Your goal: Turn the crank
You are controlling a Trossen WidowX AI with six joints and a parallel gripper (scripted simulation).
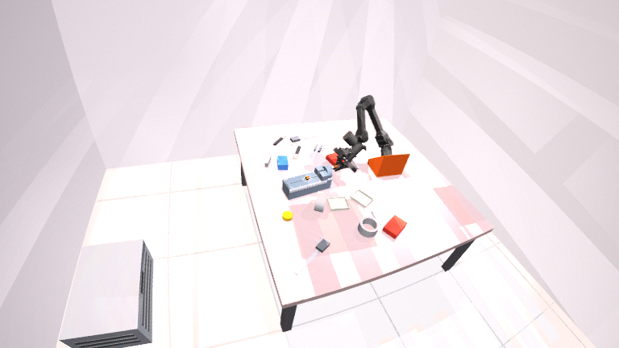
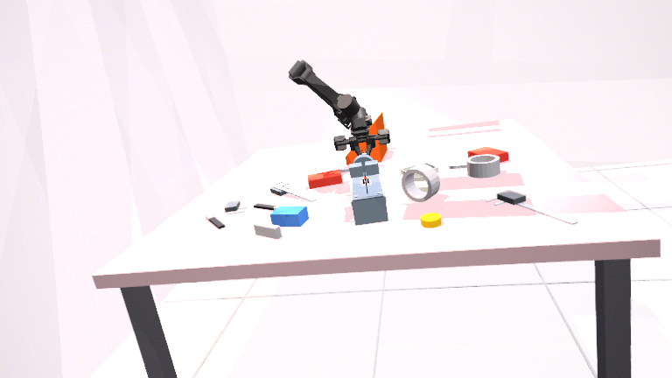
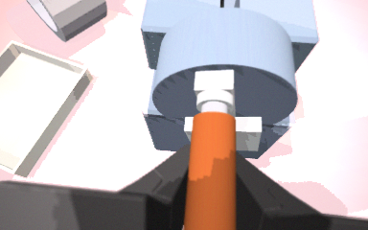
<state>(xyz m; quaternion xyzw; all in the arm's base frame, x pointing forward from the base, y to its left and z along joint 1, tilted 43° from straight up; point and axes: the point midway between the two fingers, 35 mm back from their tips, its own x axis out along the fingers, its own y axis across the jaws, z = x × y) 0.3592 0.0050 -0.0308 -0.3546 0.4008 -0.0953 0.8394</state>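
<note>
Pincer [image 1: 336, 167] [image 2: 363, 154] [image 3: 207, 155] clamped on orange crank handle [image 3: 214, 168]; 1 blue-grey machine [image 1: 306, 184] [image 2: 368, 206] [image 3: 225, 53]; lettering unreadable.

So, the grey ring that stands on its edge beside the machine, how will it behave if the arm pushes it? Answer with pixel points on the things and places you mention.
The grey ring [image 1: 320, 207] [image 2: 407, 185] [image 3: 85, 21] would probably roll, because it stands on its round rim. Pushed on its open face, it may tip over. Its thick wall suggests a stiff body.
</note>
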